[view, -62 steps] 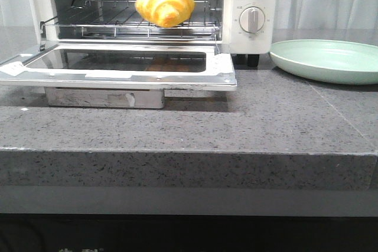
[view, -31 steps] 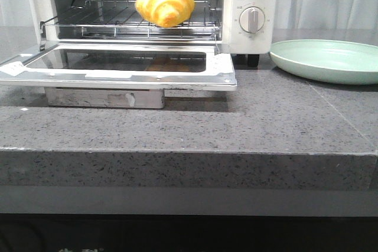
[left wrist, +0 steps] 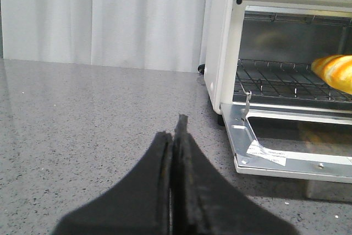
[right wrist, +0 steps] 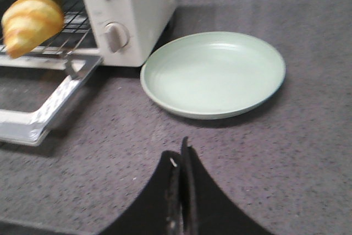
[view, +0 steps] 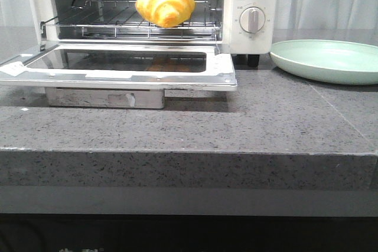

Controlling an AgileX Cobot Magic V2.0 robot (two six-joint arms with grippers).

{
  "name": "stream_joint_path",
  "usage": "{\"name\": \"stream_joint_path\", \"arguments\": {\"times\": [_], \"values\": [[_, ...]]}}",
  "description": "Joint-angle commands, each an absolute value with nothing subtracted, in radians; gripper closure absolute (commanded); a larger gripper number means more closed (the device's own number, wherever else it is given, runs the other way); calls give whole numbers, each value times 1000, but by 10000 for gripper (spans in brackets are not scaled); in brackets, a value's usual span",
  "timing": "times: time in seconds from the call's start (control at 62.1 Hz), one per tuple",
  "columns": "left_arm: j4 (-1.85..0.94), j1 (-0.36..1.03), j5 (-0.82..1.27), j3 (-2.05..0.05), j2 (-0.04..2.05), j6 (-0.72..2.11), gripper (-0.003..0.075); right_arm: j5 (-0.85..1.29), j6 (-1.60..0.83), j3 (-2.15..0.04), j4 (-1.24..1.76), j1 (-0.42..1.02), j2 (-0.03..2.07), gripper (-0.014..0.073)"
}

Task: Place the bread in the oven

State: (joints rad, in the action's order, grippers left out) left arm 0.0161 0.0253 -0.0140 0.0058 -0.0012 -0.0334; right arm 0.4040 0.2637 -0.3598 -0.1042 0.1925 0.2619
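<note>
Front view, near to far: grey speckled counter (view: 236, 128), front edge bare. Oven (view: 254, 4) sits at about 11 o'clock, its door (view: 118, 66) dropped flat toward the camera, glass window facing up. Bread (view: 165, 3) rests on the wire rack (view: 106, 19) inside the oven cavity, toward the rack's right end, at roughly 12 o'clock. Pale green plate (view: 325, 60) lies on the counter at 2 o'clock, just beside the oven's right side, not touching it. Two round dials (view: 252, 19) on the oven's right panel.

Left gripper (left wrist: 175, 130): jaws pressed together, holding nothing, above bare counter, well apart from the oven. Right gripper (right wrist: 181, 152): jaws together, holding nothing, over the counter near the plate. White curtain (left wrist: 110, 15) behind.
</note>
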Motion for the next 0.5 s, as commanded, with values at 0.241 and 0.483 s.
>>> {"name": "stream_joint_path", "arguments": {"times": [0.241,0.483], "values": [[7,23,-89,34,-28,-31,738,49,255,-77,-91,47,45,664],[7,23,-89,34,-28,-31,738,-55,255,24,-91,47,-32,664]]}}
